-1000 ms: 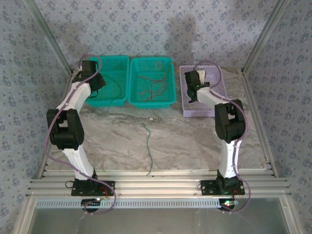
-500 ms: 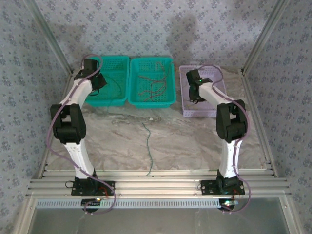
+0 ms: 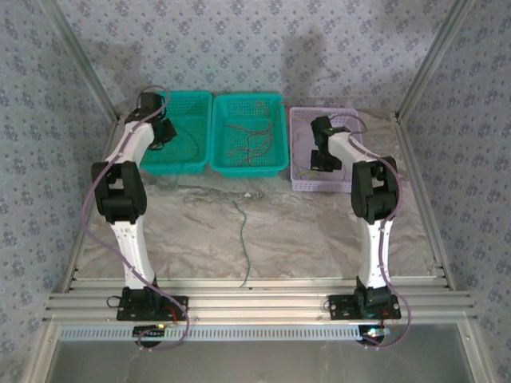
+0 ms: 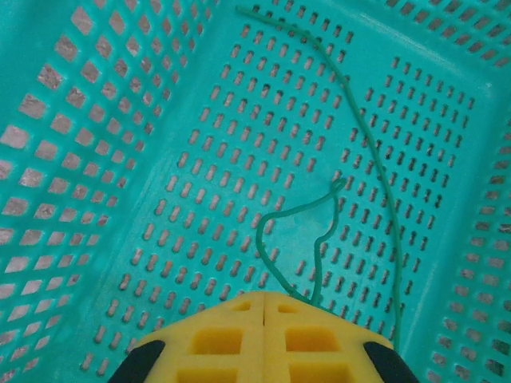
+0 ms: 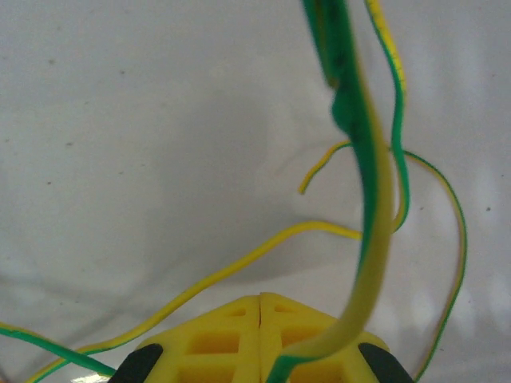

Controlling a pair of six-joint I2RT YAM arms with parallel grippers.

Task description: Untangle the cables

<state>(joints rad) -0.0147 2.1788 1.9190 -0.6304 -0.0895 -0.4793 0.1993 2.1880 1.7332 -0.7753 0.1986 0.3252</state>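
Several thin cables show. A green cable loops across the floor of the left teal basket. My left gripper is shut just above it, and the cable's loop runs under the tip of the right finger; nothing sits in the seam. In the top view that gripper hangs inside the same basket. My right gripper is shut over a pale surface. A yellow-green cable drapes across its right finger, and a thin yellow one lies beneath. From above it is in the purple basket.
The middle teal basket holds a tangle of red and brown cables. One long green cable lies on the marble tabletop, running toward the front rail. Metal frame posts flank both sides.
Both grippers have moved lower in the baskets. The purple basket has shifted slightly left. Both grippers stay shut.
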